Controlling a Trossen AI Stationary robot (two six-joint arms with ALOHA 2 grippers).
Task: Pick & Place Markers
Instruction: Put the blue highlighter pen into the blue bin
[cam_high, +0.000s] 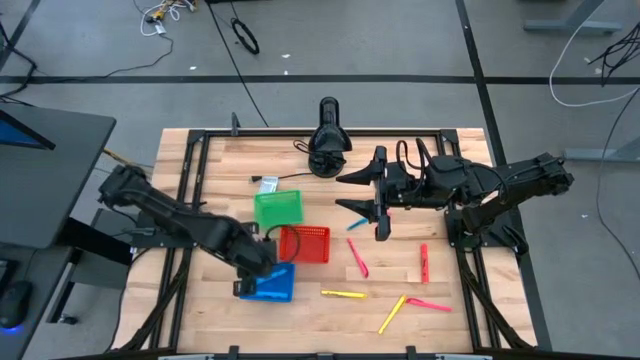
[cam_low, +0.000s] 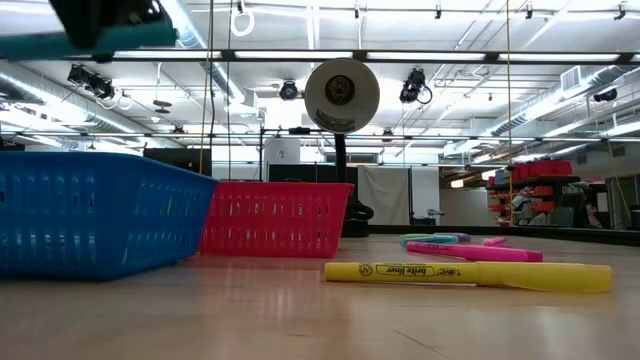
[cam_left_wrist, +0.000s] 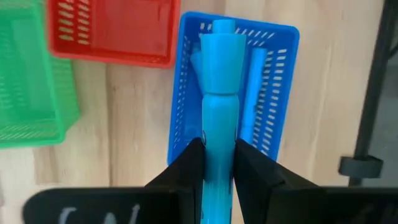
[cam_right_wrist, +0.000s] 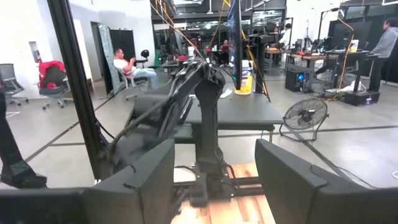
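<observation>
Left claw, at the end of a bent, dark jointed arm, clamps a smooth light-blue marker with a flared cap directly above the blue basket, a square slotted-plastic bin that already contains two other blue markers. Beside it on the pale wood-plank table stand matching red basket and green basket; loose yellow markers and pink markers lie scattered nearby. Right claw hangs raised with fingers wide apart, holding nothing.
</observation>
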